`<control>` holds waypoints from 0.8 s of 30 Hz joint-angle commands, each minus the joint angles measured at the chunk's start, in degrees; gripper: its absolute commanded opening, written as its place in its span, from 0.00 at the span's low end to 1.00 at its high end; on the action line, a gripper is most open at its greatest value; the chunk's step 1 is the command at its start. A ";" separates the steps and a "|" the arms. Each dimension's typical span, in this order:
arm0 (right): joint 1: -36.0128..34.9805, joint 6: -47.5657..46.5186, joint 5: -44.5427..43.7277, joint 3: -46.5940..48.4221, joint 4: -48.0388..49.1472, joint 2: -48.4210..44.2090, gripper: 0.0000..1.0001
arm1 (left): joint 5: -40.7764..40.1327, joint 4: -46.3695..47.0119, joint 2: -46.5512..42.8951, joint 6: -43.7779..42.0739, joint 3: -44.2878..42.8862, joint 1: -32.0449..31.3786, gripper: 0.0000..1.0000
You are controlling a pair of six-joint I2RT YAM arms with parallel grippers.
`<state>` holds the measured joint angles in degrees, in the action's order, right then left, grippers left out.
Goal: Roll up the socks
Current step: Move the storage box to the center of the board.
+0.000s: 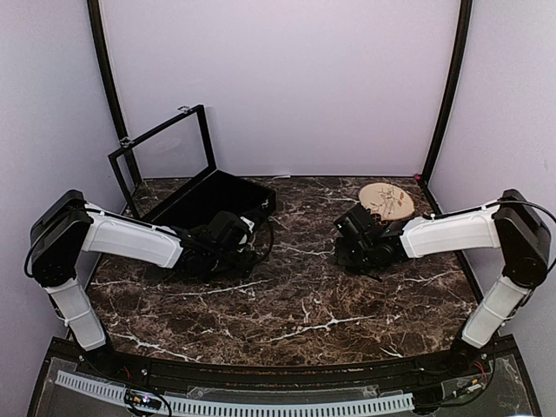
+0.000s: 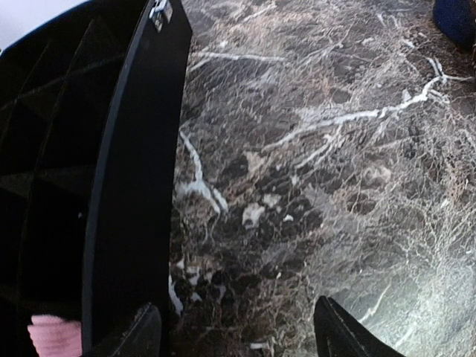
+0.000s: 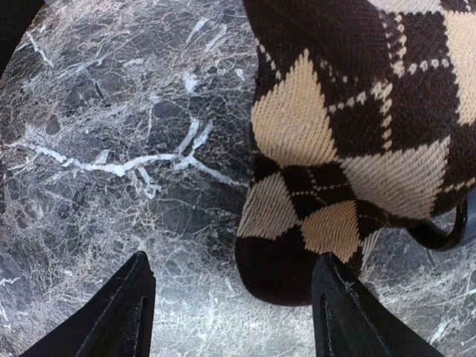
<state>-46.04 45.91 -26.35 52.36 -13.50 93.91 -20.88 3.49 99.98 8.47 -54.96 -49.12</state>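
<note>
A black sock with tan and brown argyle diamonds (image 3: 357, 134) lies on the marble in the right wrist view. Its black toe (image 3: 279, 271) rests between the fingers of my right gripper (image 3: 232, 258), close to the right finger (image 3: 357, 320) and away from the other. That gripper (image 1: 352, 243) is open and low over the table beside the plate. A bit of pink sock (image 2: 50, 333) shows at the bottom left of the left wrist view, beyond the black box's wall. My left gripper (image 2: 236, 303) is open over bare marble next to that wall, and it (image 1: 233, 236) sits by the box.
A black box (image 1: 217, 195) with its glass lid (image 1: 165, 152) raised stands at the back left. A round tan plate (image 1: 387, 201) lies at the back right. Part of a sock (image 2: 457, 18) shows in the top right corner of the left wrist view. A thin black curved edge (image 3: 446, 239) lies beside the argyle sock.
</note>
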 commanded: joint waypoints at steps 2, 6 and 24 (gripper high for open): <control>1.19 -1.64 2.23 0.15 1.73 1.03 0.67 | -4.54 -6.28 -0.12 7.81 1.23 2.33 0.72; 1.62 -1.94 3.58 -0.09 2.41 2.26 0.67 | -4.78 -6.97 -1.01 9.78 3.70 4.74 0.72; 2.38 -3.12 0.77 2.60 -4.29 5.96 0.69 | 2.64 0.54 -4.44 6.21 5.92 8.79 0.71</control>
<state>-44.07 43.31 -23.70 53.84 -14.70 98.96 -20.88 0.25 97.95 16.12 -49.65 -41.34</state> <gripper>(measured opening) 0.702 0.712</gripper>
